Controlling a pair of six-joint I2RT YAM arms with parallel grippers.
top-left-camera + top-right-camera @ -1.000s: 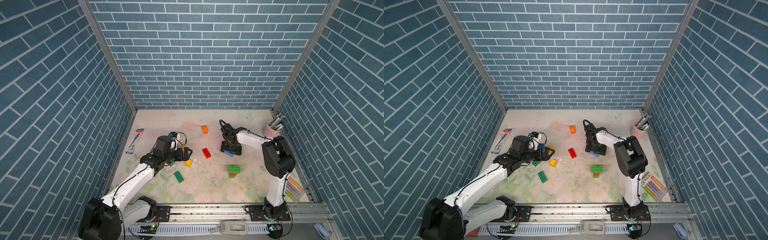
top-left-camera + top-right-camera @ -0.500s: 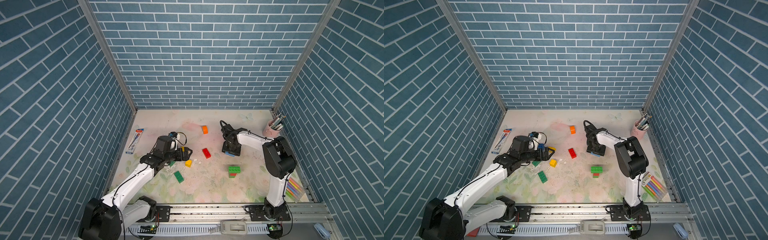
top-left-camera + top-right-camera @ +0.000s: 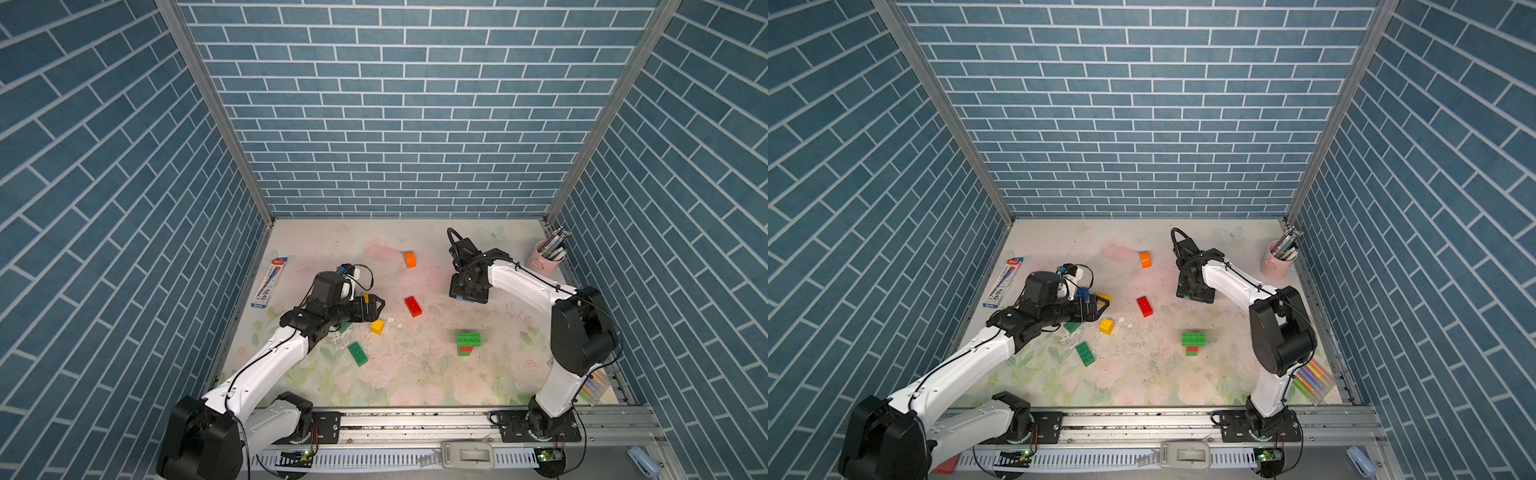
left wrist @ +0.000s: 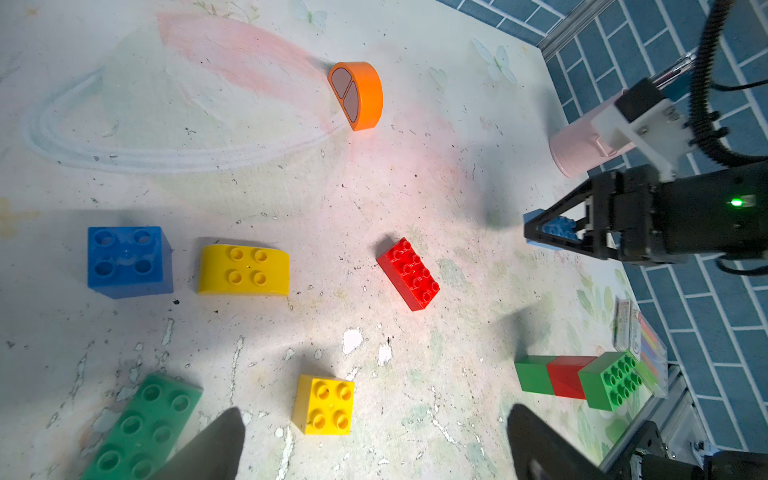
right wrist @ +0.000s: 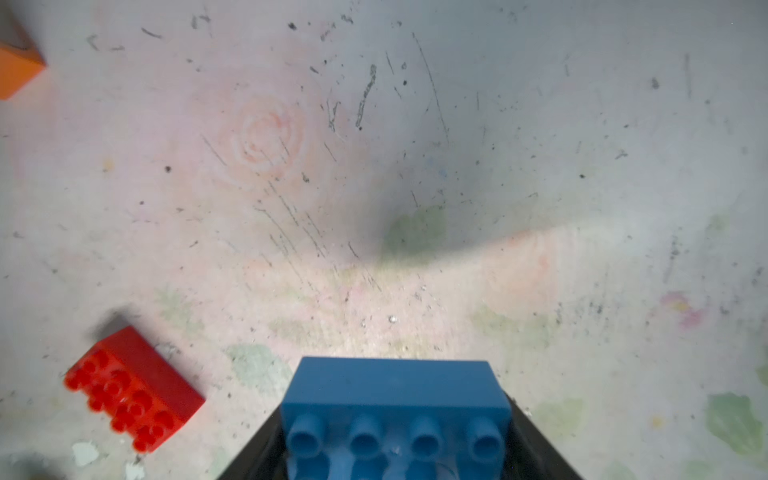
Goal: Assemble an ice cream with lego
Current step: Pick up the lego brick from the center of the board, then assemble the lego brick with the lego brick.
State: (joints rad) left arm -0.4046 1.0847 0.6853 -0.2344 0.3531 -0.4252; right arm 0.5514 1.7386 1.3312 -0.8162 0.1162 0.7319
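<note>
Narrowed since a second ago, the right gripper [image 3: 467, 294] pinches the blue oblong brick [image 5: 395, 386] above the table [image 3: 415, 374] between red brick [image 3: 413, 306] and pink cup [image 3: 545, 266], while the left gripper [image 3: 375, 306] hangs spread wide.

A robotics lab test cell: blue brick-patterned wall panels [image 3: 395, 104] and grey aluminium corner posts [image 3: 216, 112] enclose a scuffed floral-printed worktop [image 3: 415, 374]. A white-and-black left robot arm [image 3: 270, 361] and matching right robot arm [image 3: 523, 286] are mounted on a metal base rail [image 3: 415, 419] along the near edge.
</note>
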